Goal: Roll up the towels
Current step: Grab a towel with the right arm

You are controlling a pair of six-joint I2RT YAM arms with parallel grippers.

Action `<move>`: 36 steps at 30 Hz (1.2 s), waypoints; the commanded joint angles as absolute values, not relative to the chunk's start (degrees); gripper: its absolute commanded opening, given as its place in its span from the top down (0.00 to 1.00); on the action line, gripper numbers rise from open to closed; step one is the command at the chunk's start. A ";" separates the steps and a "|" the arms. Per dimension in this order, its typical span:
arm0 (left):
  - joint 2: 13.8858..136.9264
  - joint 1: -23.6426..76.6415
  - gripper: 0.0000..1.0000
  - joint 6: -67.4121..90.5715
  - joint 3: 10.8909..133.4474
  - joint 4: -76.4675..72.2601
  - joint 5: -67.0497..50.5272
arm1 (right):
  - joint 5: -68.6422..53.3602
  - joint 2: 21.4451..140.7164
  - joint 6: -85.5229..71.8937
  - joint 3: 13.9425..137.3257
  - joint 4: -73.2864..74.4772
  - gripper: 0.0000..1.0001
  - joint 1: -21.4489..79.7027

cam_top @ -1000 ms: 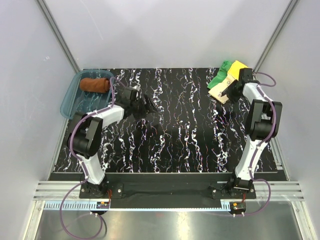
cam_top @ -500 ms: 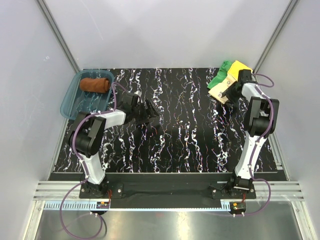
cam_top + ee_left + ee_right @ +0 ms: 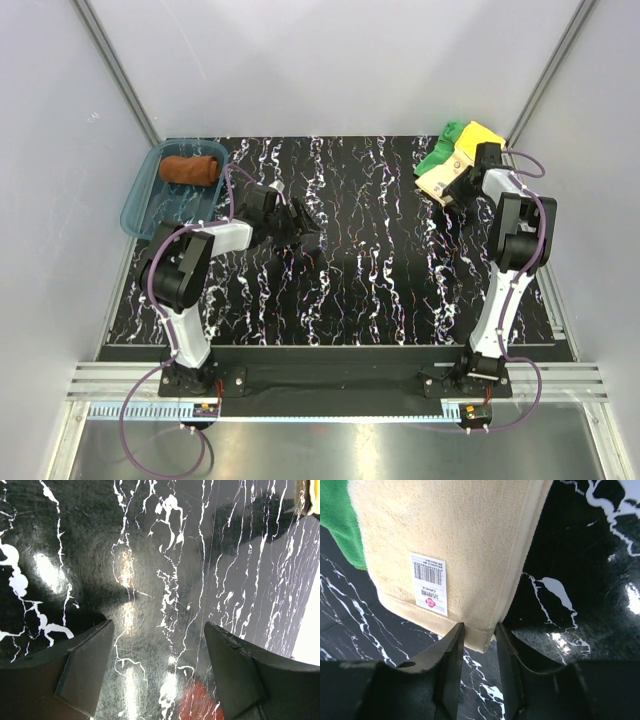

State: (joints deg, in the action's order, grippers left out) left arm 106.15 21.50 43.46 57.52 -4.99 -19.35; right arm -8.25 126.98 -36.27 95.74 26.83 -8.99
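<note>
Two fingers of the right gripper [image 3: 477, 628] stood narrowly apart astride the near corner of the pale yellow towel [image 3: 450, 530], grip uncertain. The towel ran toward twelve o'clock, with the green towel [image 3: 340, 525] at ten. The left gripper [image 3: 157, 627] gaped empty, far off.

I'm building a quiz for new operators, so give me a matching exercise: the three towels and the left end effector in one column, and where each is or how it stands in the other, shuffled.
1. rust-brown towel
2. pale yellow towel
3. green towel
4. left end effector

A. open above bare table
B. corner between the fingers of the right end effector
C. rolled, in the teal tray
D. beside another towel, no fingers around it

Pairs: 1-C, 2-B, 3-D, 4-A
</note>
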 commanded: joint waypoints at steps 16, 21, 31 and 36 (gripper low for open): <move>109.33 22.15 0.21 43.24 57.04 -7.03 -20.04 | -11.25 125.51 -37.09 95.80 24.26 0.91 -8.79; 109.51 22.24 0.21 43.24 56.78 -7.21 -19.86 | -12.30 125.77 -37.00 96.15 24.00 1.00 -8.79; 105.92 22.32 0.21 42.45 55.20 -6.59 -19.69 | -14.94 118.58 -37.09 94.84 23.47 1.00 -7.39; 100.99 23.03 0.20 41.92 52.74 -6.07 -19.16 | -12.84 108.14 -37.00 91.50 24.17 1.00 -3.88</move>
